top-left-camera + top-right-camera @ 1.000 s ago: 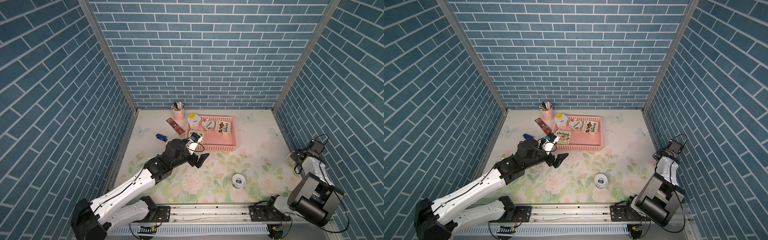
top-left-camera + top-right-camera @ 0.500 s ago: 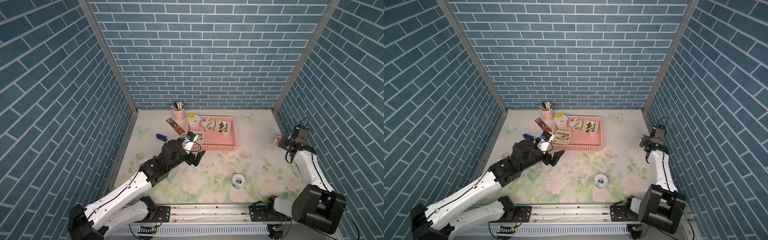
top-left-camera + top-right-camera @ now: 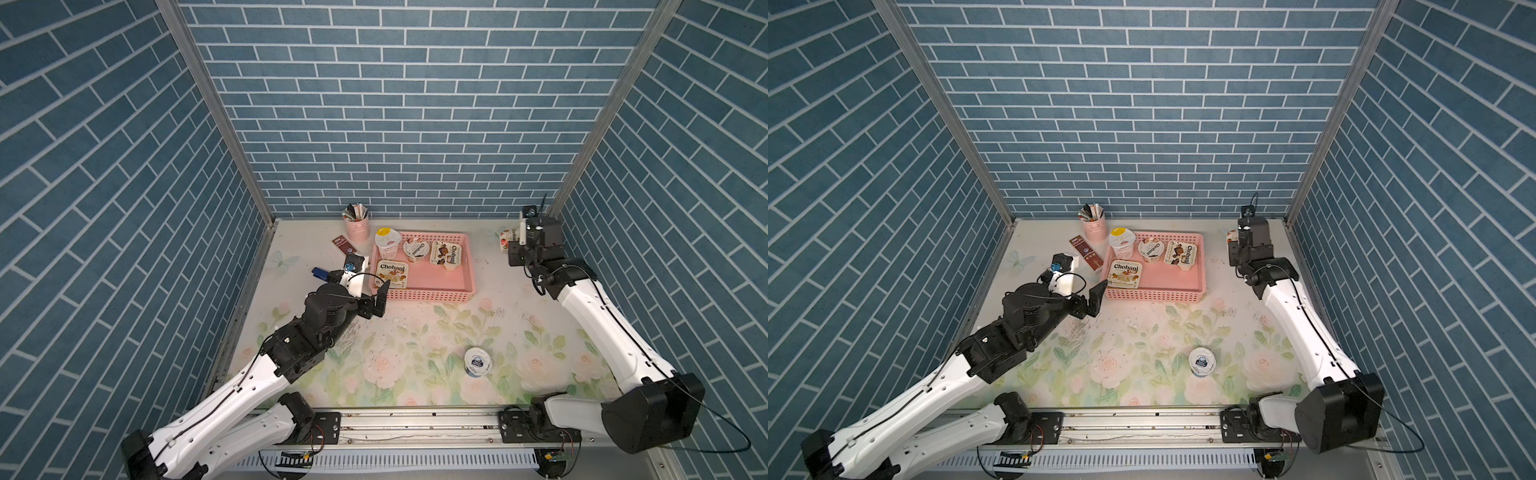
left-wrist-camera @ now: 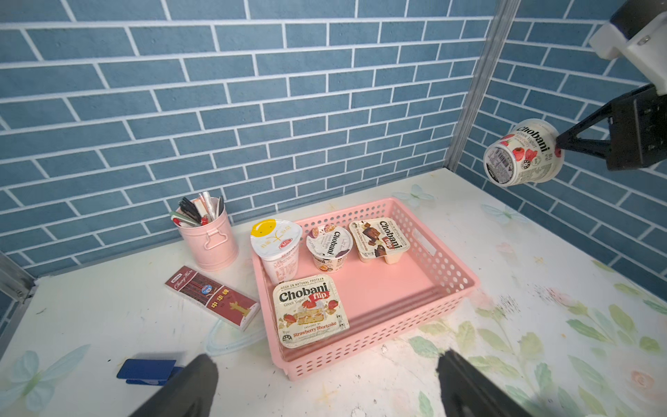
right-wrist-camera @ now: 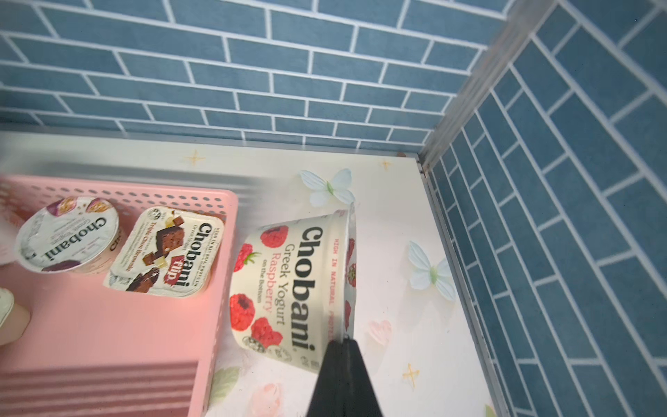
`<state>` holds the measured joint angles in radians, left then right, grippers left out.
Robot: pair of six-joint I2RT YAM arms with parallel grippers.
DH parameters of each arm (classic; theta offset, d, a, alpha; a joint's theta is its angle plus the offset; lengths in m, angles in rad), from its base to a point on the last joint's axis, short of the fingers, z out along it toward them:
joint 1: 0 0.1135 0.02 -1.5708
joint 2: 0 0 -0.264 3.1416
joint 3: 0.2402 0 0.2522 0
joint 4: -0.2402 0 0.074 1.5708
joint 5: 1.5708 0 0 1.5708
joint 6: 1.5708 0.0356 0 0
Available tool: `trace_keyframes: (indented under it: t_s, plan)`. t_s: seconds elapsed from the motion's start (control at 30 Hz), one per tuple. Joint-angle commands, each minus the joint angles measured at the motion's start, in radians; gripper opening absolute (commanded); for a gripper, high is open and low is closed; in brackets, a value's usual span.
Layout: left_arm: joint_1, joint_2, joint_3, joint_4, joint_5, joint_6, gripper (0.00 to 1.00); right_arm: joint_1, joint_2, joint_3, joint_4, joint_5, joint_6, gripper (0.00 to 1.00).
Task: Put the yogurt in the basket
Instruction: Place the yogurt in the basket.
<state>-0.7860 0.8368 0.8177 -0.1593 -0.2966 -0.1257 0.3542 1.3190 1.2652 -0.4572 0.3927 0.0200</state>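
Note:
The pink basket (image 3: 436,279) (image 4: 389,289) stands at the back of the table and holds a yellow-topped cup (image 3: 387,241), a round Chobani cup (image 3: 415,249) and two Chobani Flip packs (image 3: 446,253) (image 3: 392,272). My right gripper (image 5: 341,339) is shut on the rim of a raspberry Chobani yogurt cup (image 5: 288,285) (image 3: 505,240). The cup hangs on its side in the air just right of the basket. A small blue-white cup (image 3: 477,361) (image 3: 1201,362) stands on the table near the front. My left gripper (image 4: 325,361) is open and empty by the basket's front left corner.
A pink pen holder (image 3: 356,224) stands left of the basket. In front of it lie a brown flat chocolate bar (image 3: 345,246) and a small blue object (image 3: 320,272). Brick walls close in the back, left and right; the right arm is close to the back right corner.
The right arm has swung from the right wall toward the back and left, carrying the raspberry cup up beside the basket. The left gripper has drawn back a little to the left, still open.

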Motion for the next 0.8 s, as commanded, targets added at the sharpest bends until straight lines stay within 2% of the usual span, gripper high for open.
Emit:
trace_keyframes:
  t_s: [0.0,0.17,0.33,0.47,0.63,0.77]
  plan:
    - [-0.002,-0.017,-0.011,0.019,-0.052,-0.017,1.0,0.116,0.06,0.055,-0.037,0.168,-0.106,0.0]
    - [-0.001,-0.041,-0.019,0.022,-0.111,-0.024,1.0,0.283,0.137,0.101,0.005,0.327,-0.222,0.0]
    - [0.012,-0.079,-0.042,0.017,-0.229,-0.062,1.0,0.411,0.178,0.104,0.063,0.449,-0.327,0.0]
    - [0.025,-0.118,-0.056,0.014,-0.265,-0.083,1.0,0.507,0.216,0.099,0.108,0.531,-0.401,0.0]
    - [0.033,-0.138,-0.054,0.0,-0.273,-0.089,1.0,0.591,0.29,0.097,0.148,0.598,-0.466,0.0]
    - [0.034,-0.135,-0.054,-0.006,-0.266,-0.091,1.0,0.628,0.355,0.106,0.175,0.607,-0.48,0.0]
